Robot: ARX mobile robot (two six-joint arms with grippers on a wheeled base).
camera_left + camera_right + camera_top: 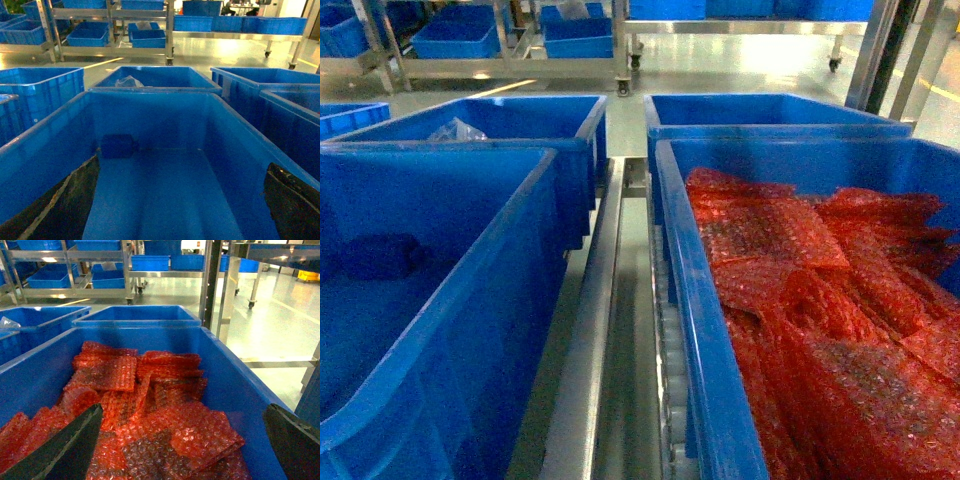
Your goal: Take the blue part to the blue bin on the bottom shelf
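Observation:
The blue part (117, 146), a small dark blue block, lies on the floor at the far left end of a large blue bin (150, 102). In the head view the part (380, 255) shows as a dark shape inside the left bin (535, 190). My left gripper (182, 160) is open over this bin's near end, well short of the part, with nothing between its fingers (75, 200). My right gripper (184, 406) is open and empty above a second blue bin (240, 390) filled with red bubble-wrap bags (150, 405). Neither gripper appears in the head view.
Steel rails (605, 290) with white rollers (668, 370) run between the two near bins; I cannot tell whether this is the bottom shelf. Behind stand two more blue bins (770, 110), one holding a clear bag (455, 130). Steel racks of blue bins (115, 35) stand across the floor.

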